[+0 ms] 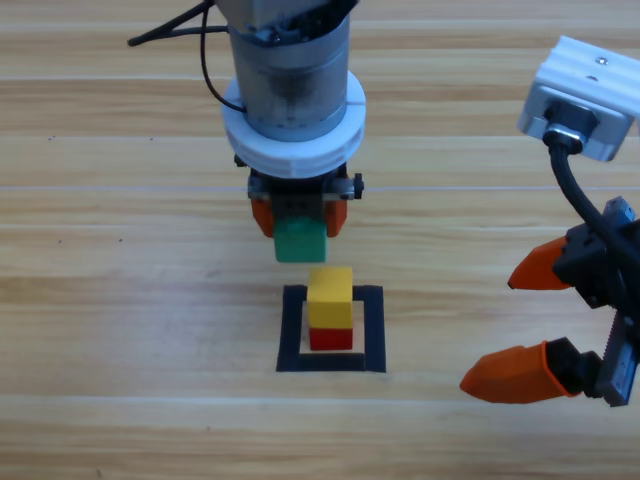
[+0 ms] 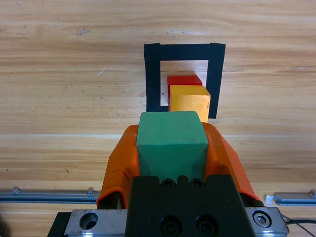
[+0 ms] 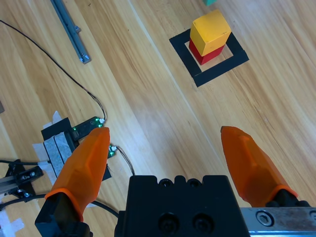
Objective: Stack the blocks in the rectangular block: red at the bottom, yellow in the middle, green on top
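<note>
Green cube [image 1: 299,241] is sitting clamped btwn the orange jaws of the left gripper [image 1: 299,217], held up off the table, just beside the tape square [image 1: 290,330] on its far side (toward top of high view). In left wrist view the green cube [image 2: 172,143] is filling the gap btwn both jaws, jaws pressing on its two sides, w/ the tape square [image 2: 152,74] lying just past it.

Yellow cube [image 1: 330,297] is resting on top of the red cube [image 1: 331,338]; both are standing inside the tape square, on the bare wood centre. Red is touching the table, yellow is touching red, edges roughly lined up. Green isn't touching yellow; it's hanging short of the stack, not yet over it in high view.

Right gripper [image 1: 520,325] is waiting well apart from the tape square, off to its right side near the pic's right edge, jaws spread wide, nothing btwn them. In right wrist view the right gripper [image 3: 170,170] is pointing at bare wood, w/ the yellow cube [image 3: 211,30] on the red cube [image 3: 208,53] in the tape square [image 3: 187,59] farther off.
</note>
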Action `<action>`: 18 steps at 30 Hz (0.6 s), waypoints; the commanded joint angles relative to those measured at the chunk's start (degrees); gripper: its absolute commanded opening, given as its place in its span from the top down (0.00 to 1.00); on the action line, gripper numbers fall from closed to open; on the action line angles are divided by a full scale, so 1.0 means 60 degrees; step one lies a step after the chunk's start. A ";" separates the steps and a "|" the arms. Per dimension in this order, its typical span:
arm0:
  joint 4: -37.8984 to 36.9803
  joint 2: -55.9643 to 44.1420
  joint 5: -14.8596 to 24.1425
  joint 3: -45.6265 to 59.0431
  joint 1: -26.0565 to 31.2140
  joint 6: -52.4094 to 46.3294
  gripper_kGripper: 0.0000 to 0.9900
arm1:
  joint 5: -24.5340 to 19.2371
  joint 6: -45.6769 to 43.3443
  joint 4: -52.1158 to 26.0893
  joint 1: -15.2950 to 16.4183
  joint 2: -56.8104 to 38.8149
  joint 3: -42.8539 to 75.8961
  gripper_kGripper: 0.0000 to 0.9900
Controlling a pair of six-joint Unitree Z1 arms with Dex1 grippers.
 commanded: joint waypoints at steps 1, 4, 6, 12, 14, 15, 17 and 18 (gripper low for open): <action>0.0040 0.0677 -0.0145 -0.0023 -0.0287 -0.0046 1.00 | 0.0127 -0.0055 -0.0153 0.0183 -0.0537 0.0308 0.00; 0.0040 0.0808 -0.0189 -0.0140 -0.0287 -0.0002 1.00 | 0.0141 -0.0055 -0.0153 0.0183 -0.0537 0.0308 0.00; 0.0040 0.0852 -0.0203 -0.0213 -0.0302 0.0013 1.00 | 0.0127 -0.0055 -0.0153 0.0183 -0.0537 0.0308 0.00; 0.0040 0.0867 -0.0189 -0.0272 -0.0302 0.0013 1.00 | 0.0171 -0.0055 -0.0153 0.0183 -0.0537 0.0308 0.00; 0.0040 0.0867 -0.0189 -0.0272 -0.0302 0.0013 1.00 | 0.0171 -0.0055 -0.0153 0.0183 -0.0537 0.0308 0.00; 0.0040 0.0882 -0.0189 -0.0272 -0.0302 -0.0002 1.00 | 0.0171 -0.0055 -0.0153 0.0183 -0.0537 0.0308 0.00; 0.0040 0.0882 -0.0189 -0.0257 -0.0302 -0.0002 1.00 | 0.0171 -0.0055 -0.0153 0.0183 -0.0537 0.0308 0.00; 0.0040 0.0882 -0.0189 -0.0272 -0.0302 -0.0002 1.00 | 0.0171 -0.0055 -0.0153 0.0183 -0.0537 0.0308 0.00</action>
